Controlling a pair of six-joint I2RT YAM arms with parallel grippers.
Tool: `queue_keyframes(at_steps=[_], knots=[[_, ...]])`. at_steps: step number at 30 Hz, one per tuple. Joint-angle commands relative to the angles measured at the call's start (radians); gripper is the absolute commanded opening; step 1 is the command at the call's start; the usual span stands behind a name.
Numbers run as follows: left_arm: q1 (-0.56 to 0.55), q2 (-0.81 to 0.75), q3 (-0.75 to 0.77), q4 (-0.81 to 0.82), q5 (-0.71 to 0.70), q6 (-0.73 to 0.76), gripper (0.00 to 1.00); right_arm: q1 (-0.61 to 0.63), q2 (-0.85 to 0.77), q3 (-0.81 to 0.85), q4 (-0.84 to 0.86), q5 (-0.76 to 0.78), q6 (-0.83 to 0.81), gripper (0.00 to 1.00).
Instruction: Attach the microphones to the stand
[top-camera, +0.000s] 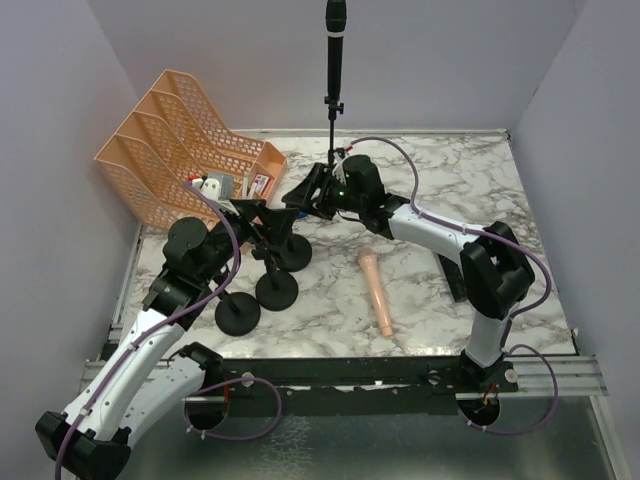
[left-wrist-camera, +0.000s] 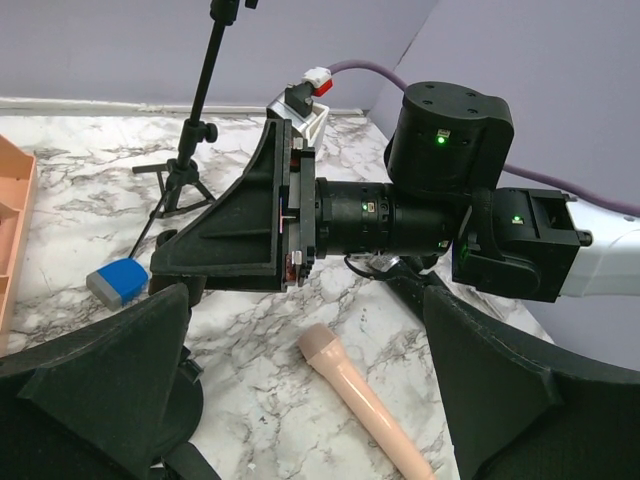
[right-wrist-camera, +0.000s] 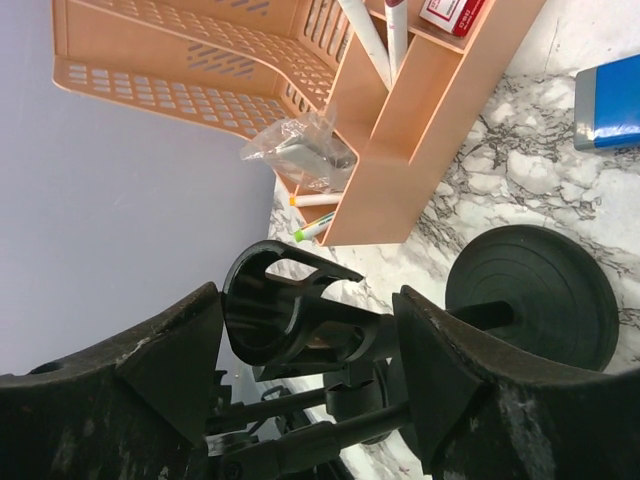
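Observation:
A pale pink microphone (top-camera: 377, 290) (left-wrist-camera: 365, 400) lies flat on the marble table, right of centre. A black microphone (top-camera: 335, 25) stands upright on top of a tall tripod stand (top-camera: 333, 120) (left-wrist-camera: 195, 120) at the back. Three short stands with round black bases (top-camera: 238, 312) (top-camera: 276, 290) (top-camera: 292, 252) are grouped at the left. My right gripper (top-camera: 300, 195) (right-wrist-camera: 308, 320) is open, with the black clip (right-wrist-camera: 290, 310) of one short stand between its fingers and a gap showing beside the right finger. My left gripper (top-camera: 262, 218) (left-wrist-camera: 300, 310) is open and holds nothing, high above the table.
An orange file organiser (top-camera: 185, 140) (right-wrist-camera: 300, 60) with pens and small packets stands at the back left. A blue block (left-wrist-camera: 117, 281) (right-wrist-camera: 610, 100) lies near the tripod's feet. One round base (right-wrist-camera: 530, 295) sits just right of my right fingers. Purple walls close in on three sides.

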Motion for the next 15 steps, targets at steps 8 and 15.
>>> queue_keyframes(at_steps=[8,15], knots=[[0.001,-0.006,0.002,-0.014,-0.018,0.003,0.99,0.008,0.018,0.025,0.051,-0.018,0.140,0.53],[0.001,0.007,0.002,-0.014,-0.002,0.016,0.99,0.007,-0.082,-0.024,-0.015,0.185,0.093,0.43]])
